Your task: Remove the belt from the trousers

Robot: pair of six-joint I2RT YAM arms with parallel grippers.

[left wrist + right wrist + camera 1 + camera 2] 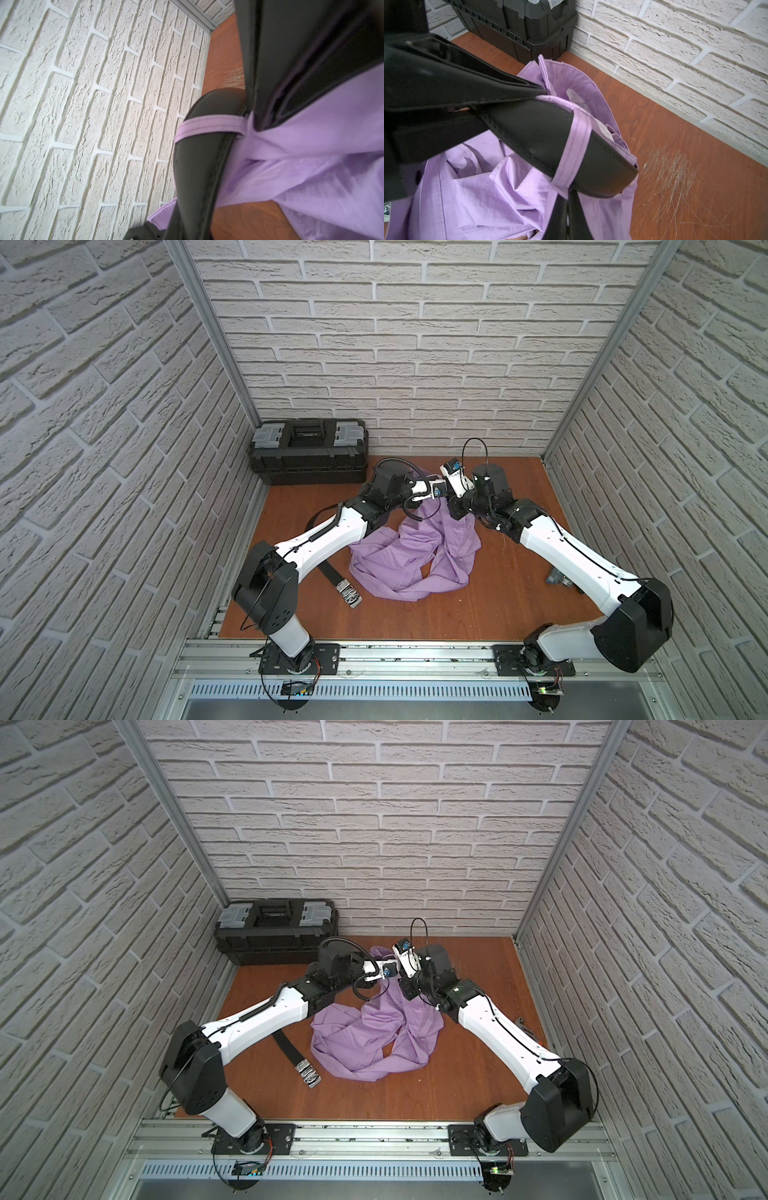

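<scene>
White-painted brick walls [415, 344] are seen on three sides of a reddish-brown wooden tabletop [415, 622]. In the back left corner a black plastic toolbox with pale grey lid compartments [309, 452] is set against the wall. The white-and-black left arm [328, 539] is stretched from the near left toward the middle of the back. Beneath it the long black belt [332, 576] is laid on the wood, with its shiny silver metal buckle [349, 597] resting just left of the cloth heap in both top views; further along, the strap is hidden by the arm. At the centre the large lilac-purple trousers of thin cloth [415, 556] are heaped, and their far edge is held up off the table at the two grippers. In the left wrist view the left gripper [254, 124] is seen pinched closed on the belt's strap, short of a narrow lilac belt loop [207, 126], through which the strap is threaded. In the right wrist view the strap end is shown poking out past the loop, and the right gripper [544, 92] is closed on the waistband cloth of the trousers; whether the strap is also caught in it cannot be told. The right arm [573, 556] is extended in from the near right. A small grey object [559, 578], too unclear to identify, is seen lying just beside it
</scene>
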